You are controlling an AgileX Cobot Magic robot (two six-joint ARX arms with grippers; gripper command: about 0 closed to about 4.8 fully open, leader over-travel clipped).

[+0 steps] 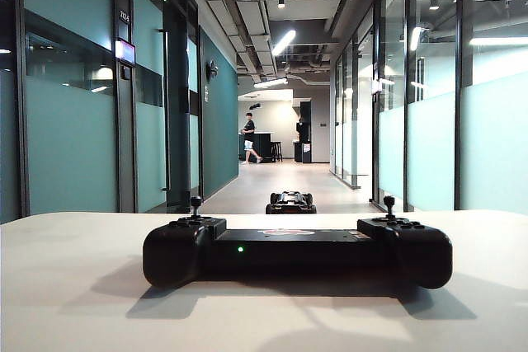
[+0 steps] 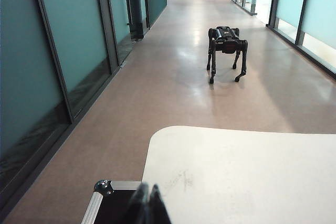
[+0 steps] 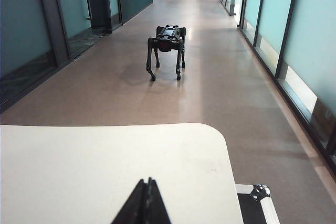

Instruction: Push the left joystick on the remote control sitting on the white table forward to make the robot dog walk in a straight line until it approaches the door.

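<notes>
Ahead, robot dog [image 3: 167,45] mid-corridor.

Black remote control [image 1: 297,249] lies on white table [image 1: 74,286]; robot dog [image 2: 227,51] stands beyond.

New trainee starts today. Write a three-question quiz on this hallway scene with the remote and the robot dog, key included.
1. True or false: the robot dog stands on all four legs on the hallway floor.
2. What rests on the white table? A) a cup B) the remote control C) a book
3. How do the left gripper and right gripper stand, and does either touch the left joystick?

Key: 1 true. 2 B. 3 Both are shut, raised above table height; neither touches it.
</notes>
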